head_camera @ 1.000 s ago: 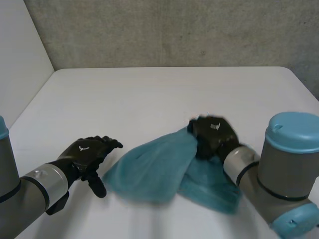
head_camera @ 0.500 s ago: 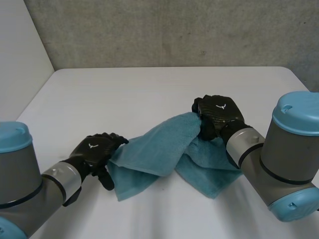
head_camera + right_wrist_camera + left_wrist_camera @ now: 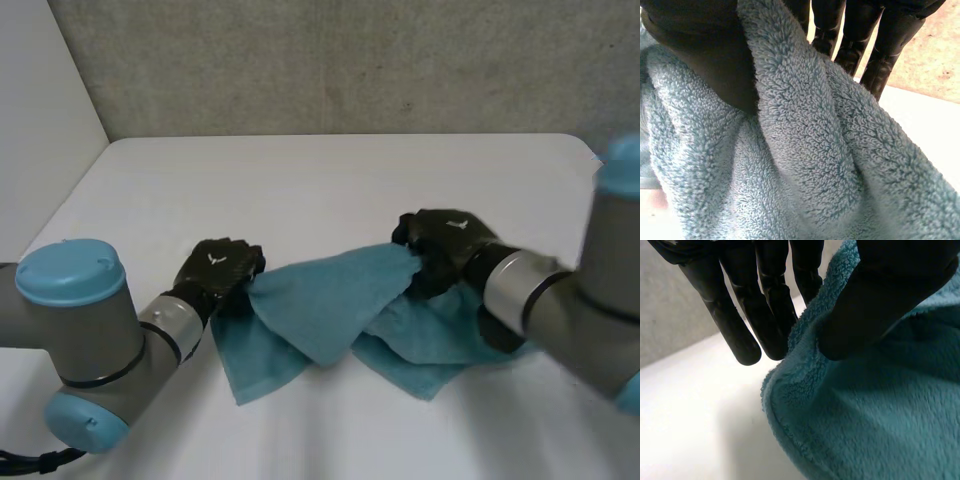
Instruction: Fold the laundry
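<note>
The left hand (image 3: 215,272) has moved in across the worktop (image 3: 330,180) to the towel (image 3: 330,305) and now pinches its left corner. The right hand (image 3: 445,240) pinches the right corner. The towel spans between them near the front edge, long axis running across. Its lower layers overlap, and their corners are visible.

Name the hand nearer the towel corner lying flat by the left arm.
Left. Left hand pinches the towel just beyond that corner; right hand grips its opposite end.
</note>
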Tool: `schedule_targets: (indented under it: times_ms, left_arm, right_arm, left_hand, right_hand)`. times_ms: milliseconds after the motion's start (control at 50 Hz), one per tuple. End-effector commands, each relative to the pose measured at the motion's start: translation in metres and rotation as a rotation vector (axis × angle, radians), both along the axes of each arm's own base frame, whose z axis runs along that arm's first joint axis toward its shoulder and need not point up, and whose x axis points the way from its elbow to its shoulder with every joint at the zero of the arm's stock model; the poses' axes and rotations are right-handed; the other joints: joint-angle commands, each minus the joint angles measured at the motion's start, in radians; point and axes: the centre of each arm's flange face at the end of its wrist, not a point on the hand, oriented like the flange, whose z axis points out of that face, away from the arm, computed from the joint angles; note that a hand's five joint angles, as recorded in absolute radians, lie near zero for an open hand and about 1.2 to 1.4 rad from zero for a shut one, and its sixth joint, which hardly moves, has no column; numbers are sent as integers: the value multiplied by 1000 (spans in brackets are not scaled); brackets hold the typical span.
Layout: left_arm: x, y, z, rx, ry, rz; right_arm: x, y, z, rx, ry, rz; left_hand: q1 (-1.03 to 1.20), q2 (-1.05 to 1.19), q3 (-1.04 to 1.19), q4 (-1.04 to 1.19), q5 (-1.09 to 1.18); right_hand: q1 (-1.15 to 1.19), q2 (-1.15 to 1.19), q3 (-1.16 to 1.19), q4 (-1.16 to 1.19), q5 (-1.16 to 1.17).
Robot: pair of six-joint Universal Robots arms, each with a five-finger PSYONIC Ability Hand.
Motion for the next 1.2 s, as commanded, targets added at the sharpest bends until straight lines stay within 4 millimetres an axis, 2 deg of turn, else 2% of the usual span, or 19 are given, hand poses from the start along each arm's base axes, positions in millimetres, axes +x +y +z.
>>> schedule_targets:
  times_ms: [20, 60, 80, 120, 160, 220, 300, 360, 400, 460, 500, 560, 640, 680, 780, 840, 940, 1060, 1200]
  left_arm:
    - [2, 10, 51, -120, 96, 50]
    - [7, 19, 84, -175, 175, 55]
    - [7, 19, 84, -175, 176, 55]
    - [12, 31, 113, -227, 251, 52]
    - [14, 37, 123, -242, 280, 49]
    - [17, 48, 131, -244, 314, 41]
    - [16, 54, 127, -222, 308, 31]
    - [10, 56, 110, -172, 279, 17]
    - [2, 50, 83, -96, 230, 15]
    - [-2, 39, 63, -48, 201, 28]
    - [-3, 33, 57, -34, 190, 37]
    - [1, 21, 50, -24, 180, 76]
    - [12, 6, 50, -33, 178, 135]
    - [21, -6, 53, -46, 182, 174]
    - [31, -17, 60, -70, 189, 213]
    - [37, -22, 64, -82, 193, 232]
    - [40, -20, 70, -77, 190, 239]
    - [39, -11, 76, -64, 183, 226]
    - [39, -7, 86, -90, 196, 221]
  right_arm:
    - [-33, -20, 51, -44, -22, -74]
    - [-37, -22, 65, -72, -23, -70]
    - [-40, -22, 74, -87, -10, -55]
    - [-44, -23, 82, -100, 15, -40]
    - [-54, -29, 99, -139, 65, -15]
    - [-57, -40, 97, -112, 95, 18]
    - [-51, -59, 72, -28, 111, 47]
    - [-47, -79, 46, 30, 121, 53]
    - [-42, -87, 32, 56, 124, 63]
    - [-23, -99, 8, 77, 150, 78]
    - [-11, -114, -5, 51, 192, 36]
    - [-9, -120, -7, 34, 213, -1]
    - [-13, -129, 2, -27, 234, -96]
    - [-13, -128, 7, -48, 225, -110]
    - [-25, -101, 42, -111, 173, -145]
    - [-28, -93, 47, -130, 165, -149]
    - [-40, -45, 62, -177, 110, -167]
    - [-44, -13, 59, -143, 65, -159]
    - [-32, 39, 32, -8, 27, -78]
  left_hand:
    - [318, 207, 217, 207, 251]
    - [318, 207, 217, 207, 251]
    - [318, 207, 217, 207, 251]
    - [318, 207, 217, 207, 251]
    - [318, 207, 217, 207, 251]
    - [318, 207, 217, 207, 251]
    - [318, 207, 217, 207, 251]
    - [318, 207, 217, 207, 251]
    - [318, 207, 217, 207, 251]
    - [318, 207, 217, 207, 251]
    - [318, 207, 217, 207, 251]
    - [318, 207, 217, 207, 251]
    - [318, 207, 217, 207, 251]
    - [318, 207, 217, 207, 251]
    - [318, 207, 217, 207, 251]
    - [318, 207, 217, 207, 251]
    - [318, 207, 217, 207, 251]
    - [318, 207, 217, 207, 251]
    - [318, 207, 217, 207, 251]
  right_hand:
    - [478, 222, 231, 209, 276]
    - [478, 222, 231, 209, 276]
    - [478, 222, 231, 209, 276]
    - [478, 222, 231, 209, 276]
    - [478, 222, 231, 209, 276]
    - [478, 222, 231, 209, 276]
    - [478, 222, 231, 209, 276]
    - [478, 222, 231, 209, 276]
    - [406, 150, 159, 137, 204]
    - [274, 17, 27, 5, 72]
    - [-91, -347, -338, -360, -293]
    - [-214, -470, -461, -482, -416]
    - [-667, -923, -913, -935, -869]
    - [-744, -1000, -990, -1012, -946]
    - [-744, -1000, -990, -1012, -946]
    - [-744, -1000, -990, -1012, -946]
    - [-737, -994, -984, -1006, -939]
    - [-551, -808, -798, -820, -753]
    - [-478, -734, -725, -747, -680]
